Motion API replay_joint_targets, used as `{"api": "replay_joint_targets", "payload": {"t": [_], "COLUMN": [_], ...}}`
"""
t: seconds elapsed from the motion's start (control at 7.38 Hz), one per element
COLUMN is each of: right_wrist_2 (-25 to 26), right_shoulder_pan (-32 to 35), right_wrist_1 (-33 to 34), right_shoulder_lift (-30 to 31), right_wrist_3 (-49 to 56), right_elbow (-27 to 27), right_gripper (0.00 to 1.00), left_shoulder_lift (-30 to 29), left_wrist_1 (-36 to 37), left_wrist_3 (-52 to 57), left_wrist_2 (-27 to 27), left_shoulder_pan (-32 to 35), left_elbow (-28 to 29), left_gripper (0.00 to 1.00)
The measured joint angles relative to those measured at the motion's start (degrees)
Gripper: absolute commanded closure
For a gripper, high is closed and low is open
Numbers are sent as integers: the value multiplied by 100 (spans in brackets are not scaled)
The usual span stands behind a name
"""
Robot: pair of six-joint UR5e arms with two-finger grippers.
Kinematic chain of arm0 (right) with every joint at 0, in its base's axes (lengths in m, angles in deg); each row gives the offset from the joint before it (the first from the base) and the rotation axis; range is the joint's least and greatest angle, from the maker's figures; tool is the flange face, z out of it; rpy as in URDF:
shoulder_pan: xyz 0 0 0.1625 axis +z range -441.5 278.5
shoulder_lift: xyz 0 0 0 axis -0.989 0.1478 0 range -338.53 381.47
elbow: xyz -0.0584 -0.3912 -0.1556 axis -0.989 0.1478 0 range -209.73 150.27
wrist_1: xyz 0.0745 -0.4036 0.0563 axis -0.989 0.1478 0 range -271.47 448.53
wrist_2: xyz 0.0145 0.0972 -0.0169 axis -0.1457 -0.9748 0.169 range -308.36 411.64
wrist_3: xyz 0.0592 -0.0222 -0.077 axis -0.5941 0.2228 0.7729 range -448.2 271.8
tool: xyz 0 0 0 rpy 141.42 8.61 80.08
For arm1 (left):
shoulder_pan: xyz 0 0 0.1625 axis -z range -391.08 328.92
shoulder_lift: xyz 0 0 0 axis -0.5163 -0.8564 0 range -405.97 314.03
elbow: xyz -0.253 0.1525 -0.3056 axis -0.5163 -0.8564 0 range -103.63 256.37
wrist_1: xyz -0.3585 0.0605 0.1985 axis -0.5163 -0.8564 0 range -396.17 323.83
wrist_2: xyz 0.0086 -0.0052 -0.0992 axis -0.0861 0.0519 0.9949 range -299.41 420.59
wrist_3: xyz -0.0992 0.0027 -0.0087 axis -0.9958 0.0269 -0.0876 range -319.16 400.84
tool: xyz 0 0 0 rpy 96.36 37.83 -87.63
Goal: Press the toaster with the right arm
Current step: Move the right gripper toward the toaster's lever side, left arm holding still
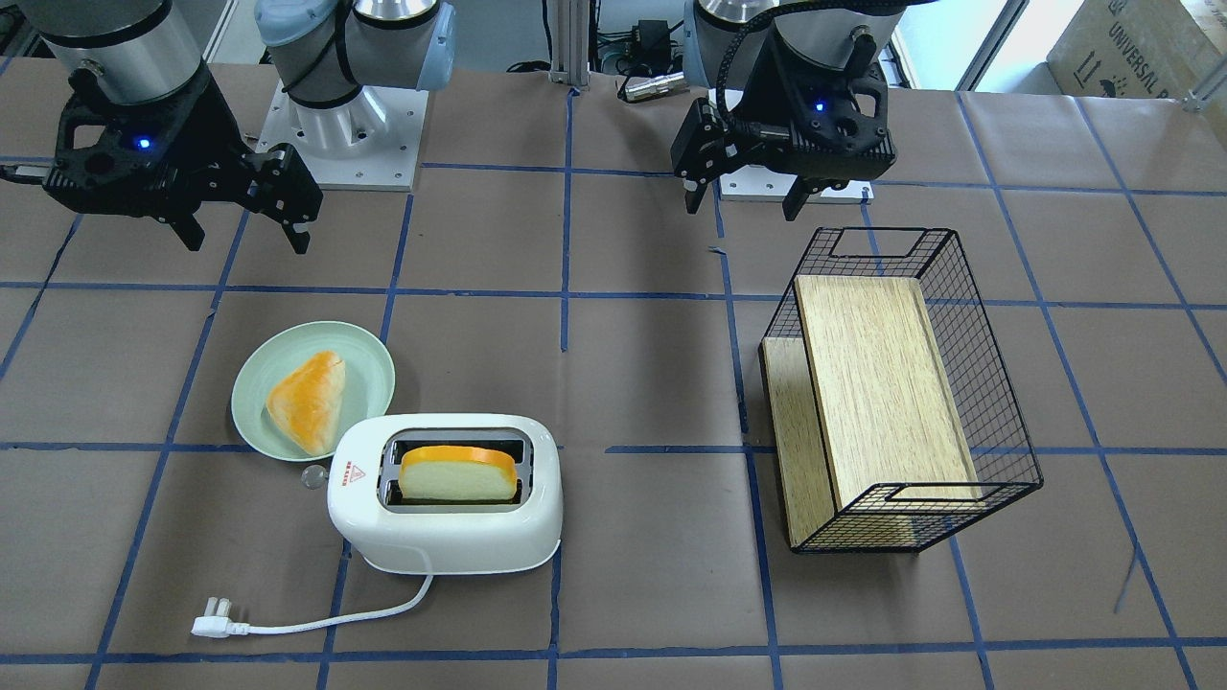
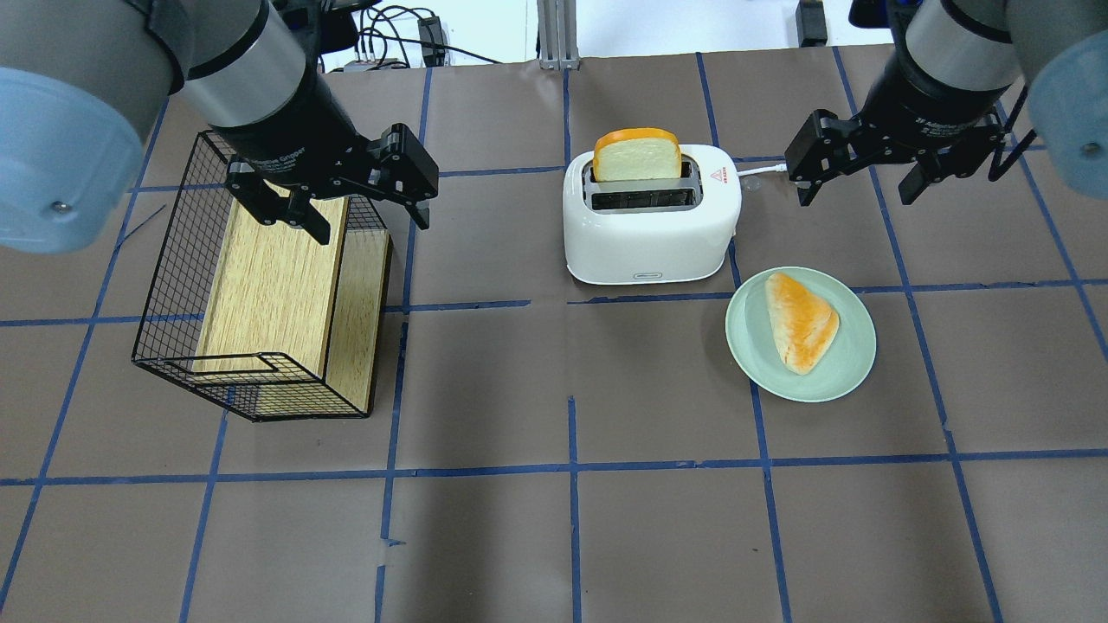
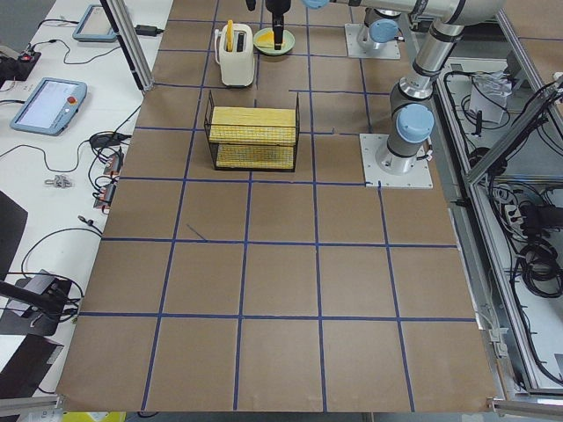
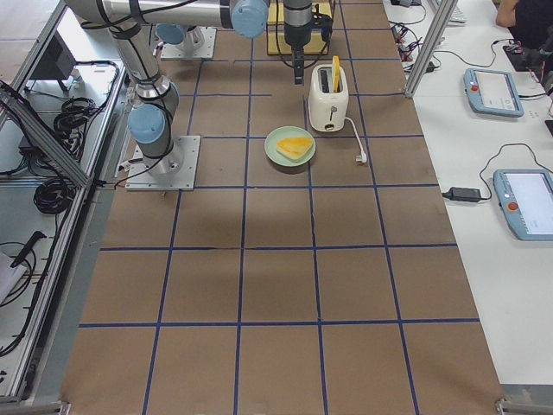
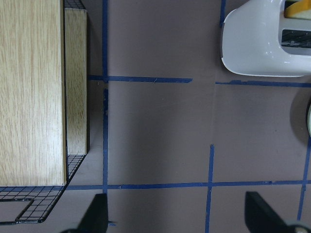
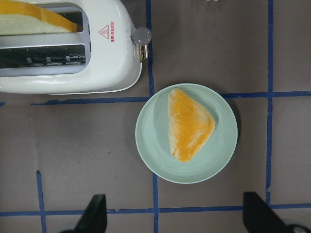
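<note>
The glossy white toaster (image 1: 446, 522) (image 2: 649, 238) stands on the table with a slice of bread (image 2: 637, 154) sticking up from one slot. Its clear lever knob (image 2: 751, 183) (image 6: 141, 35) is on the end that faces my right arm. My right gripper (image 2: 855, 195) (image 1: 247, 240) is open and empty. It hovers above the table beside that end, apart from the knob. My left gripper (image 2: 372, 227) (image 1: 744, 206) is open and empty above the wire basket's edge.
A pale green plate (image 2: 853, 355) (image 6: 150, 141) with a triangular bun (image 2: 801, 320) sits beside the toaster, below the right gripper. The toaster's white cord and plug (image 1: 213, 623) lie on the table. A black wire basket (image 2: 173, 260) holding a wooden box lies on the left side.
</note>
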Motion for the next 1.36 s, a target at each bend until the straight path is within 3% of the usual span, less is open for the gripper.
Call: {"api": "replay_joint_targets", "payload": {"t": [0.81,1.08,1.36], "right_wrist_2": [-57,-35,15], "right_shoulder_pan": [-4,-51,-77], "right_wrist_1": [-9,232,1175], "right_shoulder_lift": [-13,-160,-668], "right_wrist_3": [402,1804,3939], "right_elbow": [7,-23,-63], "right_gripper": [0,0,1], "left_shoulder_lift": [0,0,0], "left_wrist_1": [0,0,0], "left_wrist_3": [0,0,0], "left_wrist_2": [0,0,0], "left_shoulder_pan": [0,0,0], "left_elbow": [0,0,0], "left_gripper": [0,0,0]}}
